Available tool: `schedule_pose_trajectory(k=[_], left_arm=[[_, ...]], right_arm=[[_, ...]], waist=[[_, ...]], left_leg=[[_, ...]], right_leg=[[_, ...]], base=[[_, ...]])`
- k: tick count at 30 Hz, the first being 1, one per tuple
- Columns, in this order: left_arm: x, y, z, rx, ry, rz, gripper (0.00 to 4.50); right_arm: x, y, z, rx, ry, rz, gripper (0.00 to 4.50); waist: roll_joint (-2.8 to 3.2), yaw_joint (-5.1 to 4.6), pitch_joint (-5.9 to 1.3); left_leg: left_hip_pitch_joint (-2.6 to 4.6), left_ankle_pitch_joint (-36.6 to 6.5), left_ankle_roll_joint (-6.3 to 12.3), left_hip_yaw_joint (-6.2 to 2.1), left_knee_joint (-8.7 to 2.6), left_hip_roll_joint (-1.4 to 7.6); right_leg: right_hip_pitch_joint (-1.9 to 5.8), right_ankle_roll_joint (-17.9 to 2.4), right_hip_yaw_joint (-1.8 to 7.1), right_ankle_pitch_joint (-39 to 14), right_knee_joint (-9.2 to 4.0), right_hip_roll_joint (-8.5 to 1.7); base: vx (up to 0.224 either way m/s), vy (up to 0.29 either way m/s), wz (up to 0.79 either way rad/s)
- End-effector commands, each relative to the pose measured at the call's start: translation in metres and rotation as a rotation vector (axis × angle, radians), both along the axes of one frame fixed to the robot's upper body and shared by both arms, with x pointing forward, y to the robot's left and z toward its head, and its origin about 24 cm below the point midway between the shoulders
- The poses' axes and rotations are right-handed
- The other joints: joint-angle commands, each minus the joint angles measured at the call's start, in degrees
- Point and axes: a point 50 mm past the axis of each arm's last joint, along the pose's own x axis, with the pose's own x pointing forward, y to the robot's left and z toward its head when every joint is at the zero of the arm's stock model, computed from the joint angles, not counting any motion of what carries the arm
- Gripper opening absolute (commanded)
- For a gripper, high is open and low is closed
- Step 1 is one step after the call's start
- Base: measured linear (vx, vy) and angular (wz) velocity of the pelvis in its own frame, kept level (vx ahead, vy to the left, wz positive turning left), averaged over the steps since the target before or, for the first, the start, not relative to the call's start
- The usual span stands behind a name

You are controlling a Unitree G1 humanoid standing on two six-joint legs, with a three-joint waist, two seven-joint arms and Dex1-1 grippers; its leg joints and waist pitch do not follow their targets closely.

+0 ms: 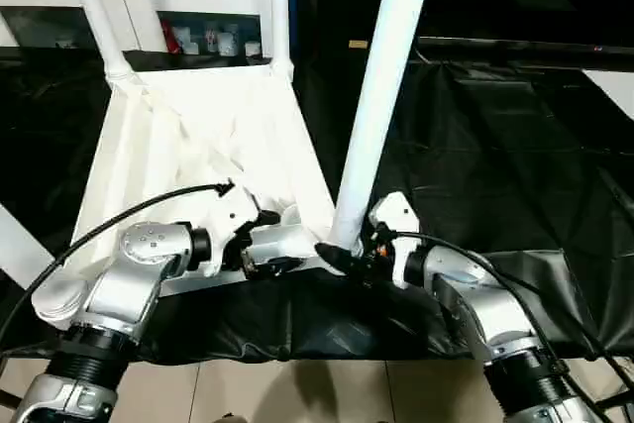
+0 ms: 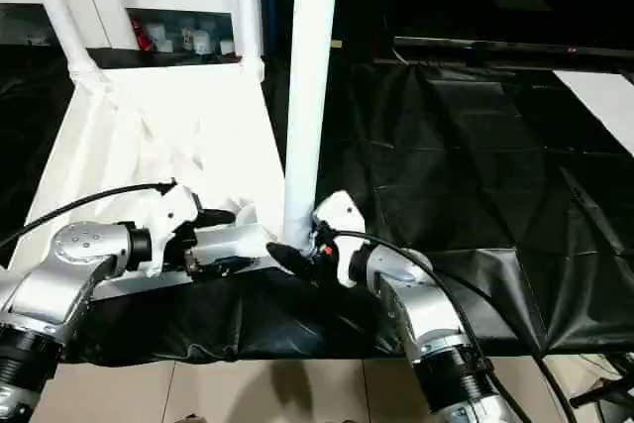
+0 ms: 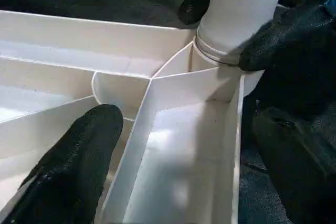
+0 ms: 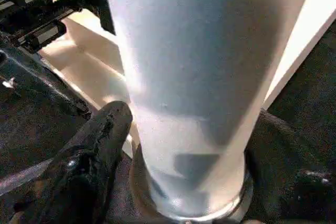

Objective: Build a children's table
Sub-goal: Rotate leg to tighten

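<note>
Right wrist view: my right hand [image 4: 178, 145] is clamping the leg [image 1: 381, 96] low, at its corner socket in the upturned tabletop [image 1: 198, 136] on the counter [image 1: 495, 146]. My left hand [image 1: 260, 245] is open over the rim. Stiff, light, slippery plastic, probably.

Overhead light is washing out the tabletop [image 1: 198, 136] in the eye views, but its ribs are clear in the left wrist view. The black sheet [image 1: 475, 146] is catching soft sheen along its creases. Up close, the leg [image 4: 189, 77] is blurring, half in shadow.

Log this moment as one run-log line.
step: leg into near-right socket | right gripper: shut on leg | left gripper: open at tabletop edge
</note>
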Motion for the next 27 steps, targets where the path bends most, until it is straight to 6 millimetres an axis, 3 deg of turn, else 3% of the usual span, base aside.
schedule_pose_trajectory(k=[1, 27], left_arm=[[0.0003, -0.0027, 0.0031, 0.006, -0.018, -0.019, 4.45], [0.0003, -0.0027, 0.0031, 0.006, -0.018, -0.019, 4.45]], right_arm=[[0.0009, 0.0018, 0.0017, -0.012, -0.001, 0.019, 3.58], [0.0009, 0.0018, 0.0017, -0.012, -0.001, 0.019, 3.58]], waist=[[0.30, 0.30, -3.70], [0.28, 0.29, -3.72]], left_leg=[[-0.43, -6.9, 2.62, -0.33, -2.95, 1.33], [-0.47, -6.7, 2.68, -0.34, -2.91, 1.31]], right_leg=[[3.81, -6.8, 3.91, -9.9, -4.10, -4.19], [3.84, -6.8, 3.91, -9.7, -4.05, -4.18]], base=[[0.000, 0.000, 0.00], [0.000, 0.000, 0.00]])
